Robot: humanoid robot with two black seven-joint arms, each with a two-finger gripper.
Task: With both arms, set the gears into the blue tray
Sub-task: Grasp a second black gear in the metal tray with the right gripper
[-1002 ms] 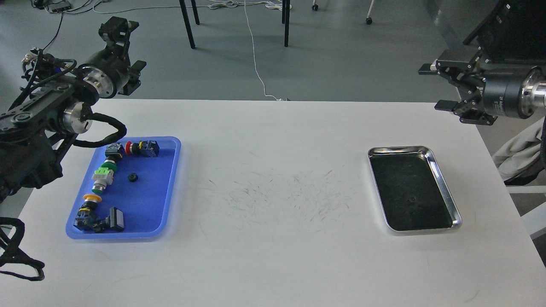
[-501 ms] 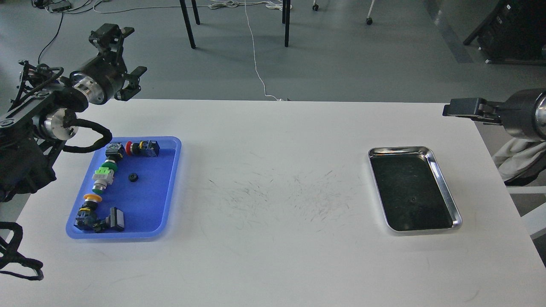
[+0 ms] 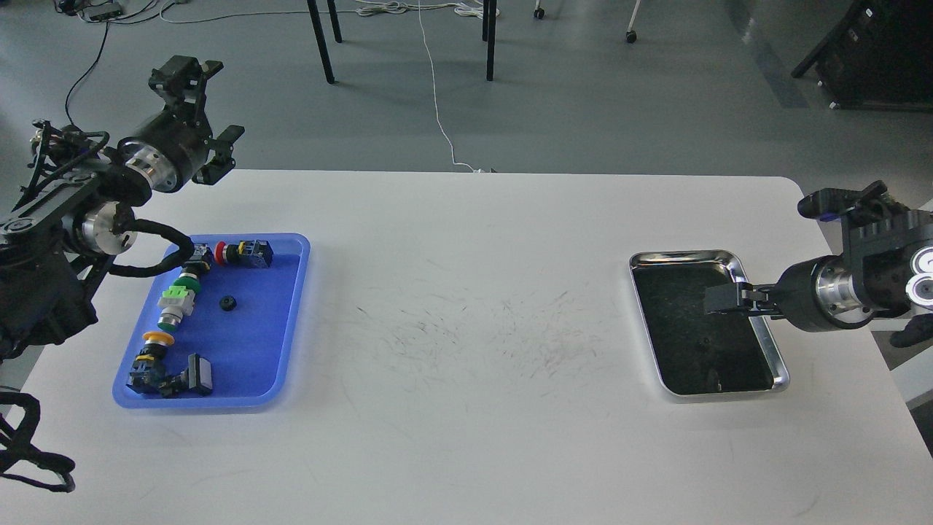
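Observation:
The blue tray [image 3: 251, 357] lies at the table's left and holds one small black gear [image 3: 228, 302] near its middle. Another tiny gear [image 3: 704, 341] shows faintly on the dark floor of the steel tray [image 3: 780, 364] at the right. My left gripper [image 3: 208, 109] hangs open and empty above the table's far left edge, behind the blue tray. My right gripper [image 3: 718, 300] reaches in from the right over the steel tray, just above that gear. Its fingers overlap in this view, so their gap is hidden.
Several push-button switches [image 3: 177, 302] with coloured caps line the left side and top of the blue tray. Fine dark scratches mark the white table [image 3: 466, 335] at its middle. Chair legs and cables stand on the floor beyond the far edge.
My right arm has swung down from the far right corner to over the steel tray. The left gripper shifted only slightly to the left.

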